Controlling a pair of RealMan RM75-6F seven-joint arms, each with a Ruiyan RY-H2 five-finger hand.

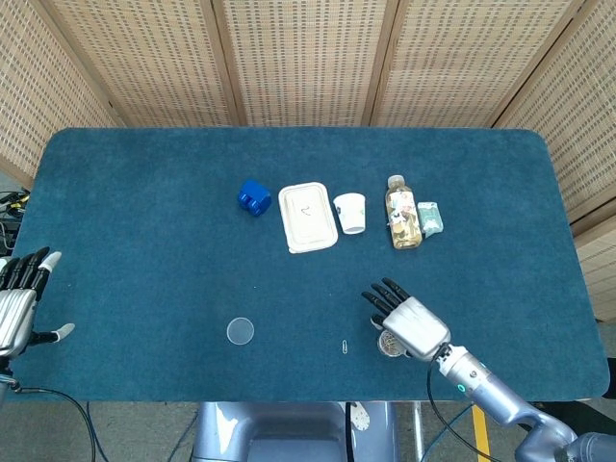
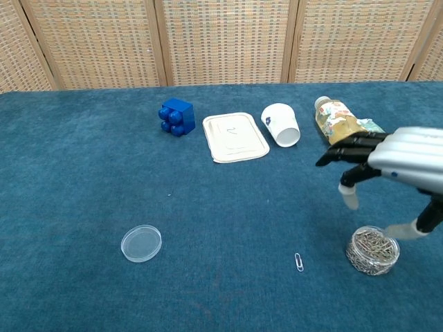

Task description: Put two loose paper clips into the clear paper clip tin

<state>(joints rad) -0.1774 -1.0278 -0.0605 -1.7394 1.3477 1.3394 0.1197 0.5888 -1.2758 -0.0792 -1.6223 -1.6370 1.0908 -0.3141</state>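
Note:
The clear tin (image 2: 372,250) full of paper clips stands uncovered on the blue cloth at the front right; in the head view the tin (image 1: 389,345) peeks out beside my right hand. One loose paper clip (image 2: 298,262) (image 1: 344,346) lies just left of it. My right hand (image 2: 396,166) (image 1: 408,321) hovers above the tin, fingers spread, holding nothing. The tin's round clear lid (image 2: 141,243) (image 1: 240,331) lies far to the left. My left hand (image 1: 19,300) rests open at the table's left edge.
Along the back stand a blue block (image 2: 176,116), a white tray (image 2: 257,149) with a small thin mark on it, a tipped white cup (image 2: 281,125) and a lying bottle (image 2: 332,123) beside a small packet (image 1: 429,218).

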